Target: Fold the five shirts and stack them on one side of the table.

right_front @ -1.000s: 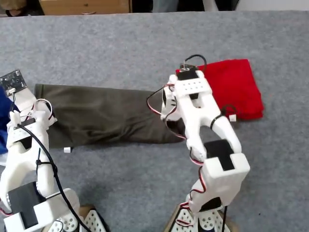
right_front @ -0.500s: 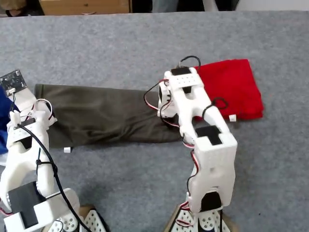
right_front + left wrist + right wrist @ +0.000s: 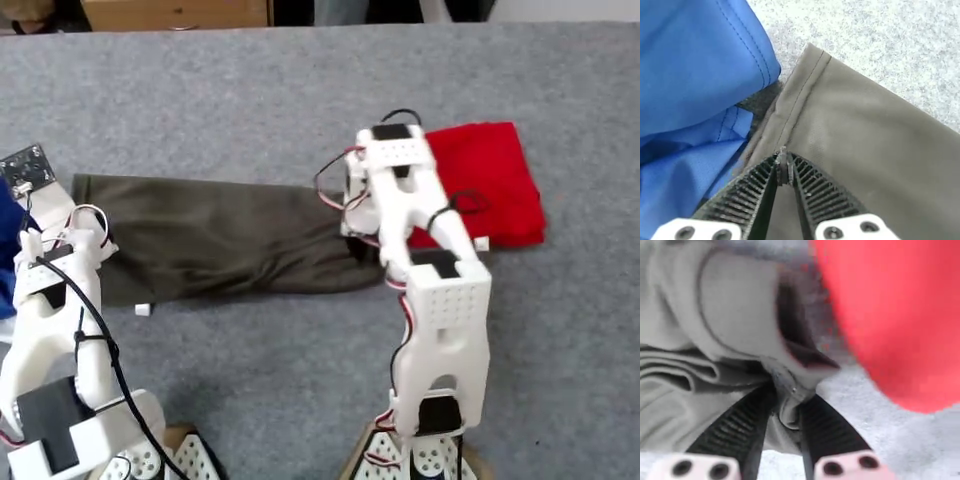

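Note:
An olive shirt (image 3: 220,240) lies as a long folded strip across the left and middle of the grey table (image 3: 250,90). A folded red shirt (image 3: 485,180) rests at the right. My left gripper (image 3: 785,167) is shut and empty just above the olive shirt's (image 3: 855,135) hem at its left end, beside a blue shirt (image 3: 695,80). At the strip's right end my right gripper (image 3: 785,405) pinches a bunch of the olive shirt (image 3: 715,330), close to the red shirt (image 3: 890,310). From above, the left arm (image 3: 55,290) stands at the left edge and the right arm (image 3: 410,220) between the two shirts.
A small circuit board (image 3: 27,165) sits at the far left edge, with the blue shirt (image 3: 8,250) just below it. A wooden cabinet (image 3: 175,12) stands beyond the table's far edge. Both arm bases (image 3: 420,450) are at the near edge.
The right arm came down a little and closed its gripper on the olive shirt's right end, and that end is now bunched a little more. The left arm has kept still.

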`<state>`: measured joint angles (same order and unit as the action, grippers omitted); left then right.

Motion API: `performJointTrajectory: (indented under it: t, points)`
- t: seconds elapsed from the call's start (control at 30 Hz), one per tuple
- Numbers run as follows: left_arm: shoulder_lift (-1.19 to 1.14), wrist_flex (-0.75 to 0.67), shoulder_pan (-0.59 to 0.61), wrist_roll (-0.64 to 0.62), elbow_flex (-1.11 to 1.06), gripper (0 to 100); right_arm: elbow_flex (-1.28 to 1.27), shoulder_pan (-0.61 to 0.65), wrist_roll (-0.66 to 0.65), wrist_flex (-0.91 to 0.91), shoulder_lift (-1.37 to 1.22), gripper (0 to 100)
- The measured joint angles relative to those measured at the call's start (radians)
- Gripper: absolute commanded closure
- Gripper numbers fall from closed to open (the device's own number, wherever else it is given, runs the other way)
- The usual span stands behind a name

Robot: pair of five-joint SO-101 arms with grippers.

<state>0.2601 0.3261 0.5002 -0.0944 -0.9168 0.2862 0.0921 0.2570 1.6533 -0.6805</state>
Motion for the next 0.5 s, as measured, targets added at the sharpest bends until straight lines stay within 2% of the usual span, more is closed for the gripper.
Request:
performJointTrajectory:
  t: [0.23, 0.4, 0.5]
  points:
    - [0.005, 0.149, 0.0, 0.0, 0.052, 91, 0.025, -0.15, -0.1, 0.048, 0.0, 98.6]
    - [0.005, 0.222, 0.0, 0.0, 0.098, 83, 0.025, -0.164, -0.12, 0.048, 0.0, 98.2]
    - [0.005, 0.298, 0.0, 0.0, 0.146, 76, 0.025, -0.164, -0.12, 0.048, 0.0, 93.1]
